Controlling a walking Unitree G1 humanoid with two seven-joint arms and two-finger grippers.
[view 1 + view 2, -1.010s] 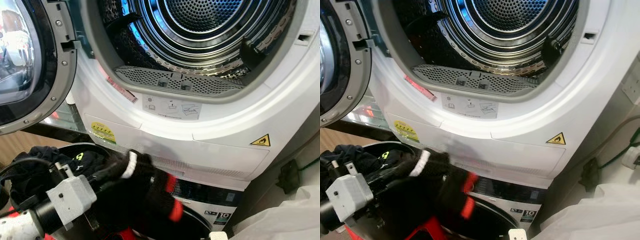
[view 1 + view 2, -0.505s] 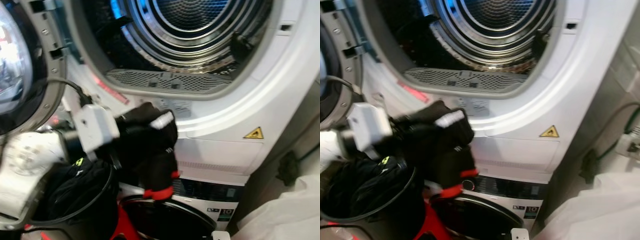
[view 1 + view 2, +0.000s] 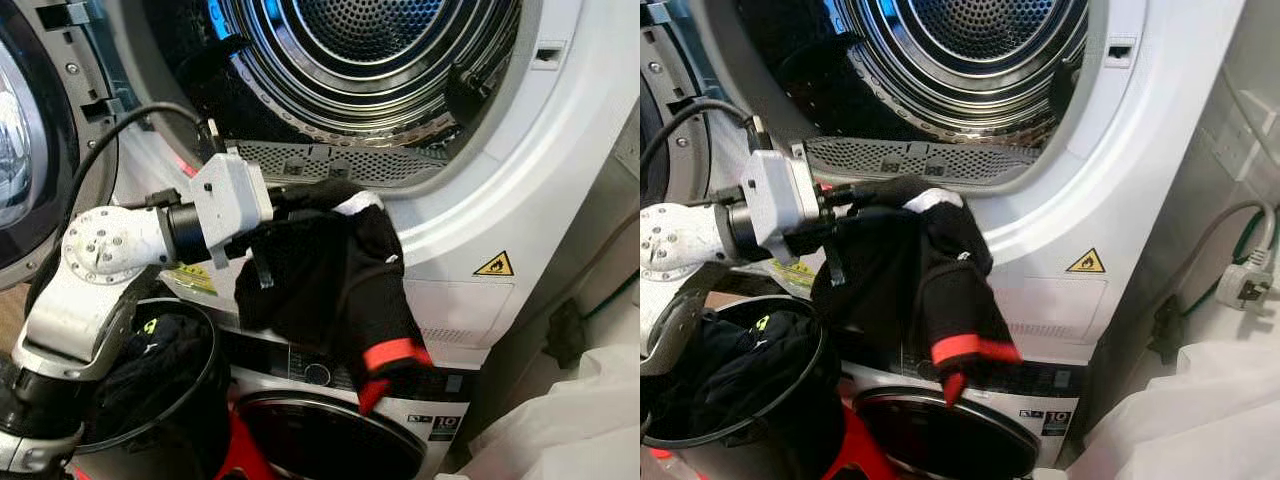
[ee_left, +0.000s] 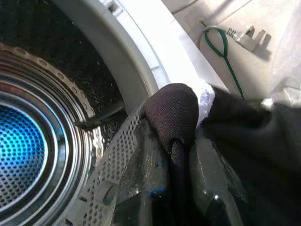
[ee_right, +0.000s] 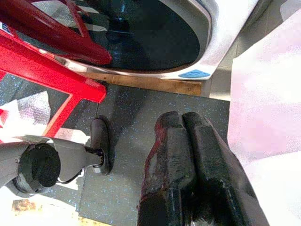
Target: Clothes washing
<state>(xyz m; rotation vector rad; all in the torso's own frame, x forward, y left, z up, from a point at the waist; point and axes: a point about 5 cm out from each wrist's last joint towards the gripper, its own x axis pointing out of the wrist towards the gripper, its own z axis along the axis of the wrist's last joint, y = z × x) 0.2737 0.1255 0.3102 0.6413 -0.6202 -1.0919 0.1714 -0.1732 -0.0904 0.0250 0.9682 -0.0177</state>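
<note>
A black garment with red cuffs and a white patch hangs from my left gripper, which is shut on it. The gripper holds the cloth up at the lower rim of the open upper drum, just in front of the perforated lint grille. In the left wrist view the black fabric is pinched between the fingers, with the drum's steel back beyond. More dark clothes lie in a black basket below my left arm. My right gripper hangs shut above the floor.
The round door of the upper machine stands open on the left. A lower machine with a dark door sits beneath. A red stand is by it. White fabric lies at the lower right, and a plug on a grey cable.
My left arm has lifted the black garment from basket height up and to the right, to the drum's lower rim. The head view has shifted too.
</note>
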